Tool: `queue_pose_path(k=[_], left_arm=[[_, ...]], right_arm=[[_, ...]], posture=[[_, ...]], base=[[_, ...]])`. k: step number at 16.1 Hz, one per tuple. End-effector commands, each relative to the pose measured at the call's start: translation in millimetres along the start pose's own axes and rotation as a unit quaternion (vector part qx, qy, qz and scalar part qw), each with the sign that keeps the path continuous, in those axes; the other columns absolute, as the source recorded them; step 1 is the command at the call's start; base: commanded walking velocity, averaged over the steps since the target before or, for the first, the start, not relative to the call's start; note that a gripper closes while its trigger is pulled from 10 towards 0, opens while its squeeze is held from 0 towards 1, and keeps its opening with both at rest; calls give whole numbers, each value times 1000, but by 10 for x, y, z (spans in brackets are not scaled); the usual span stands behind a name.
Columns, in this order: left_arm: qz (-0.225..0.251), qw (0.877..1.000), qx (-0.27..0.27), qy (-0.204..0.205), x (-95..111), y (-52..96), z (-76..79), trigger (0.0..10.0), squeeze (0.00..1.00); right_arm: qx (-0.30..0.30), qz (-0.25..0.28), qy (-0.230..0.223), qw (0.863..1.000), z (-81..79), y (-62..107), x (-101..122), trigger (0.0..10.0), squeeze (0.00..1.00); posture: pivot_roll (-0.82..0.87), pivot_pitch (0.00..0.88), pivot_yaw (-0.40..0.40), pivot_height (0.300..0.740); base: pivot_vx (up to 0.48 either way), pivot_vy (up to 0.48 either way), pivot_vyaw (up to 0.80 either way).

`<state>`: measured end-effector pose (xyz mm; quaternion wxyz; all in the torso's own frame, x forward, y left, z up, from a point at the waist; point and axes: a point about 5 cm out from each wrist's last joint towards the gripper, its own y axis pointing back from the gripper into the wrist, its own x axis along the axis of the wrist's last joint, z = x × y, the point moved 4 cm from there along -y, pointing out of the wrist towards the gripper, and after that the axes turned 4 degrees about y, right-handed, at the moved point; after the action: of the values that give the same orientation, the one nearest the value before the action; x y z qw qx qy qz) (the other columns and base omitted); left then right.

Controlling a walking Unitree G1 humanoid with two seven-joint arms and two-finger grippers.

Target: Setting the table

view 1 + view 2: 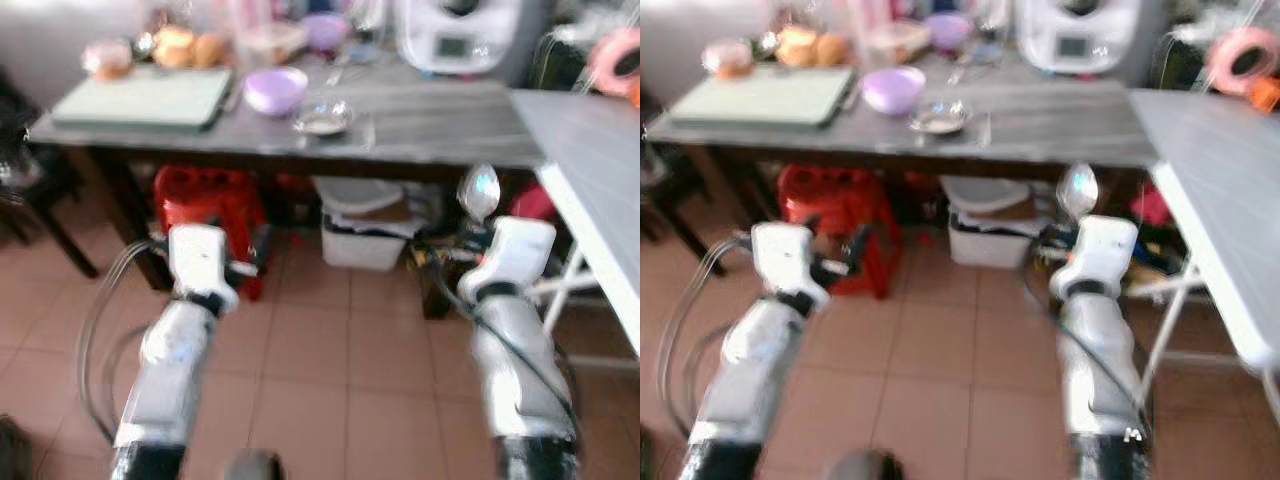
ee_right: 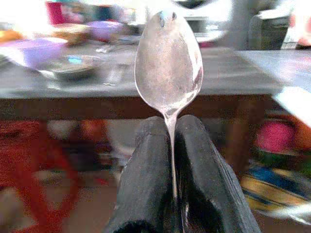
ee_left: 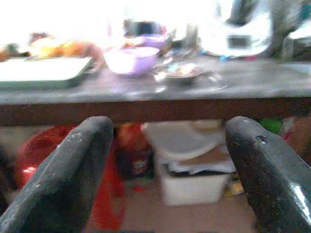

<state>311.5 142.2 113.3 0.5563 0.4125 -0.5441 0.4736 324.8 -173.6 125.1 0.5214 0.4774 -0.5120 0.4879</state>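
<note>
One spoon (image 2: 168, 63) upright, clamped within right tool (image 2: 171, 145).

The right tool (image 2: 170, 145) has its two black fingers (image 2: 146, 179) pressed together on the thin handle of a metal spoon (image 2: 168, 63), whose bowl stands upright above them. Behind, blurred, a dark worktop (image 2: 228, 73) carries a purple bowl (image 2: 31, 51) and a small metal dish (image 2: 70, 68) beside it.
</note>
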Motion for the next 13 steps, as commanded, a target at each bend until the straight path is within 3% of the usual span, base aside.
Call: queue_pose_path(k=[1, 13], left_arm=[[5, 1000, -13, 1, 31, -39, 92, 10000, 0], [5, 1000, -21, 3, 19, -42, 156, 10000, 0]], right_arm=[[-15, 6, 6, 1000, 110, 4, 29, 10000, 0], [-18, 11, 2, 1000, 105, -40, 54, 10000, 0]], posture=[[-11, 0, -6, 719], [-12, 0, -5, 719]], base=[[480, 0, 0], [480, 0, 0]])
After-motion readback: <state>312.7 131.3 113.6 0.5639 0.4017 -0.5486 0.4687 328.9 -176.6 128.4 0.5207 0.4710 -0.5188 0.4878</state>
